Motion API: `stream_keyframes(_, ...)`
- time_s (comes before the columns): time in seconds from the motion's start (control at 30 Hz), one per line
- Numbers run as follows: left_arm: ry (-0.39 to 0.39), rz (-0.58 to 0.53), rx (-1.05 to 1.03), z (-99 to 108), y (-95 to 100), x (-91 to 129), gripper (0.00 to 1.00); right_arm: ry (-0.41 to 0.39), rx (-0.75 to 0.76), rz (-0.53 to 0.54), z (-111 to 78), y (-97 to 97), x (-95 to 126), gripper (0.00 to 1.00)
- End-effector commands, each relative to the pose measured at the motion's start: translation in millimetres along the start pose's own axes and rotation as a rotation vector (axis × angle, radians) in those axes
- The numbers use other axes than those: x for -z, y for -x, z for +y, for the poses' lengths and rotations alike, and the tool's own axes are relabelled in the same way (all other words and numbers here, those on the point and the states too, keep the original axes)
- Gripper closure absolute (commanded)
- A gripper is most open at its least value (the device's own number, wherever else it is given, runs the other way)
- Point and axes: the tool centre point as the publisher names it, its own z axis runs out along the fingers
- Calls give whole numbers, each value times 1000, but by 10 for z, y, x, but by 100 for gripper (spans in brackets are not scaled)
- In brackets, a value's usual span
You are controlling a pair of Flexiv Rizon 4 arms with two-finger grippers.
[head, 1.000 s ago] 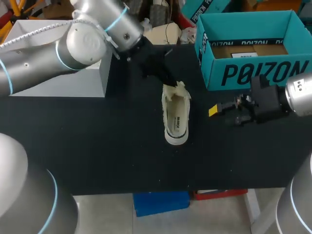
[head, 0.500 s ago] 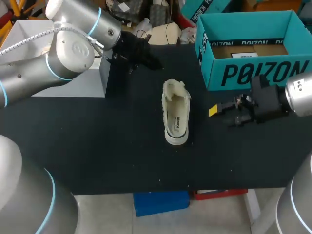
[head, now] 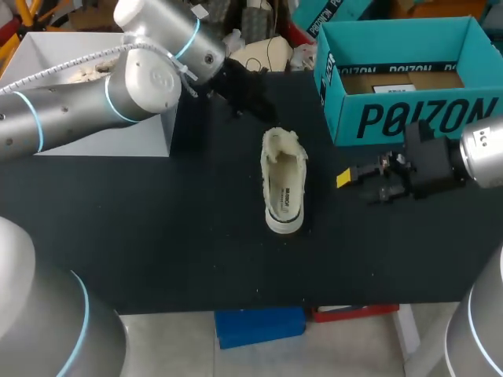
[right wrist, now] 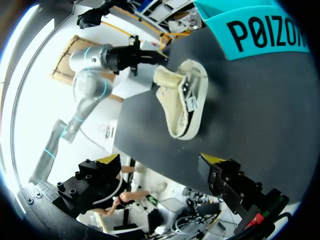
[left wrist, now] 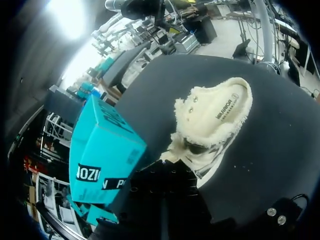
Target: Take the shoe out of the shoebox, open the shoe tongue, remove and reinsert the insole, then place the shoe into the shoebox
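Observation:
A cream shoe [head: 283, 187] with fluffy lining lies mid-table, its fleecy end pointing to the far side. My left gripper [head: 264, 105] is shut and empty, hovering just behind and left of that end. In the left wrist view the shoe [left wrist: 215, 115] lies ahead of the shut gripper [left wrist: 162, 176], whose yellow tips are hidden. My right gripper [head: 346, 179] is open and empty to the right of the shoe. In its own view the shoe [right wrist: 182, 97] lies ahead of the spread fingers [right wrist: 212, 160]. The teal shoebox [head: 409, 118] stands open at the back right.
A white bin [head: 102, 133] stands at the back left, under my left arm, with something beige inside that I cannot make out. Bare black tabletop [head: 173, 236] lies in front of and left of the shoe.
My left gripper left the shoe's fleecy end, swung back and left, then came part of the way back towards it. The shoe and my right arm have not moved.

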Motion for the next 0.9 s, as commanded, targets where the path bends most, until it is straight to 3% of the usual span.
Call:
stream_keyframes(0.03, -27, 43, -26, -43, 52, -191, 100, -1, -1, -1, 3, -3, 3, 0)
stream_keyframes(0.2, -50, 102, -52, -298, -84, -160, 100, -1, -1, -1, 3, -3, 3, 0)
stream_keyframes(0.57, -27, 150, -1, -471, -717, -159, 100, -1, -1, -1, 3, -3, 3, 0)
stream_keyframes(0.73, -36, 175, -11, -548, -813, -321, 100, -1, -1, -1, 3, -3, 3, 0)
stream_keyframes(0.9, -22, 200, -51, -567, -742, -425, 100, -1, -1, -1, 3, -3, 3, 0)
